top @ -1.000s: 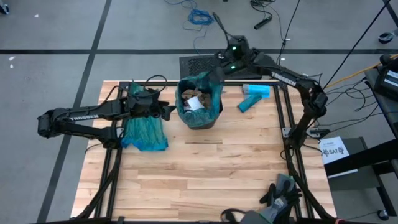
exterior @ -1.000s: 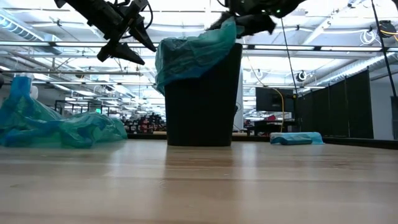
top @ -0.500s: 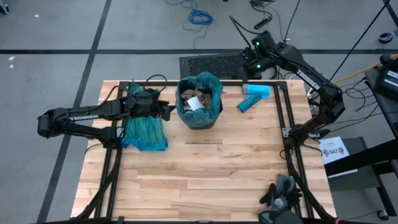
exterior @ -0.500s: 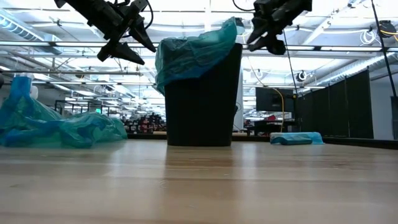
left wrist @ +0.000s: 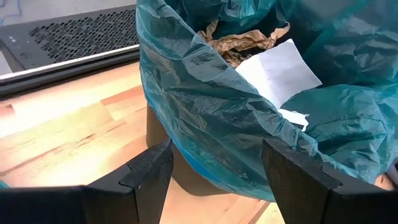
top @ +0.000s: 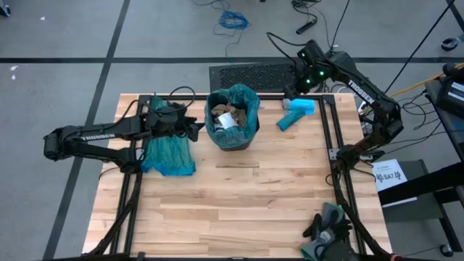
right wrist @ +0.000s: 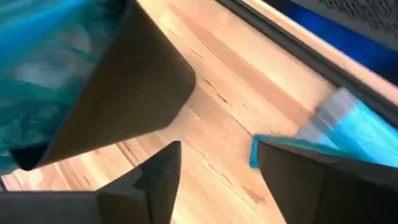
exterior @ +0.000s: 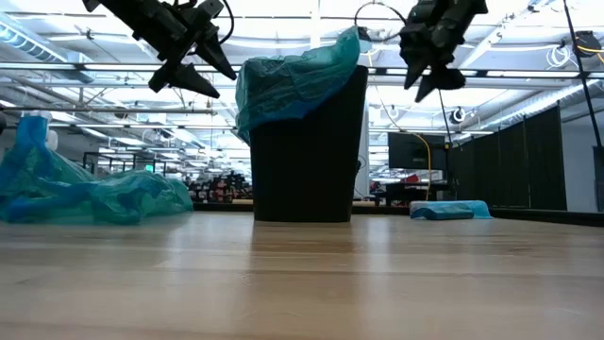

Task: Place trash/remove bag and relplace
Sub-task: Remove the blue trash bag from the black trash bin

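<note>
The wooden table (top: 239, 196) carries everything here. Near its far edge stands a black bin (exterior: 307, 151) lined with a teal bag (top: 243, 98) whose rim hangs over the bin's top. Inside the bag lies the trash (top: 227, 118), crumpled brown paper and white scraps, which the left wrist view shows close up (left wrist: 261, 59). To the left of the bin, a second teal bag (top: 168, 154) lies flat and wrinkled on the table, partly under the left arm. The left gripper (top: 197, 129) hangs above the table just beside the bin's left side; its fingers (left wrist: 146, 180) are spread apart with nothing between them, and the draped edge of the liner is in front of them. The right gripper (top: 290, 88) is in the air to the right of the bin, apart from it and near the table's far edge; its fingers (right wrist: 155, 180) are spread and hold nothing. Under it, on the table, lies a light-blue pack (top: 296, 112), perhaps made of two pieces, but this view does not show it clearly. At the near edge of the table, dark gloves (top: 326, 225) rest on the right corner.
</note>
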Controlling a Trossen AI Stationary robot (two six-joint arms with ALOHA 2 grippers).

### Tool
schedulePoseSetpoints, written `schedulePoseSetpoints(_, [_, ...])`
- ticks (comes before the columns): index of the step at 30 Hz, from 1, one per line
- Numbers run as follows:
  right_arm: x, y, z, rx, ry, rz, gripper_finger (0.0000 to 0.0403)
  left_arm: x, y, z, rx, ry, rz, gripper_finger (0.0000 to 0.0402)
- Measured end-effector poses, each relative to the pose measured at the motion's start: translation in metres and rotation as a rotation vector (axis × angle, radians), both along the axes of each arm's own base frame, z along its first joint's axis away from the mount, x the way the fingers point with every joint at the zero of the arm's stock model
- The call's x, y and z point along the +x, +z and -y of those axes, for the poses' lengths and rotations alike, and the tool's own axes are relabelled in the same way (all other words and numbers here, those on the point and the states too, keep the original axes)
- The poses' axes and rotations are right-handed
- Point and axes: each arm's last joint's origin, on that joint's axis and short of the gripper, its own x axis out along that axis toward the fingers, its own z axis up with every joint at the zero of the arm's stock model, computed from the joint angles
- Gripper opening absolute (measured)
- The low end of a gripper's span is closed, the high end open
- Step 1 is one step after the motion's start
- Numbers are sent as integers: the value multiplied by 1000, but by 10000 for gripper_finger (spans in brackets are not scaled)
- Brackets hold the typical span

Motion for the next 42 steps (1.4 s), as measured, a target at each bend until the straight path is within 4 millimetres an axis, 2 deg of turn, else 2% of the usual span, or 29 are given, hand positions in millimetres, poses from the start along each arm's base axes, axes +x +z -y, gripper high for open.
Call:
schedulePoseSetpoints(4, [-6,-17,-1,98,-20,0,238,0,0,0,7,-4,-5,244])
schedulePoseSetpoints(9, [-11,-44,-17,164,-6,90,251,0,0,0,7,-3,-5,244])
schedulePoseSetpoints(14, [-27,-84,-38,178,-165,190,241,0,0,0,6,-2,-9,244])
schedulePoseSetpoints(18, [-32,-110,-57,250,-295,376,238,0,0,0,6,-1,-9,244])
schedulePoseSetpoints(22, [-21,-108,-70,269,-305,676,238,0,0,0,8,2,-10,244])
schedulePoseSetpoints(26, [-7,-85,-76,215,-270,894,238,0,0,0,8,2,-9,244])
schedulePoseSetpoints(28, [-3,-79,-78,182,-270,917,238,0,0,0,8,2,-10,244])
schedulePoseSetpoints(35, [20,-80,-81,184,-211,904,238,0,0,0,7,4,-8,244])
schedulePoseSetpoints(42, [42,-76,-83,175,-119,1050,238,0,0,0,6,4,-8,244])
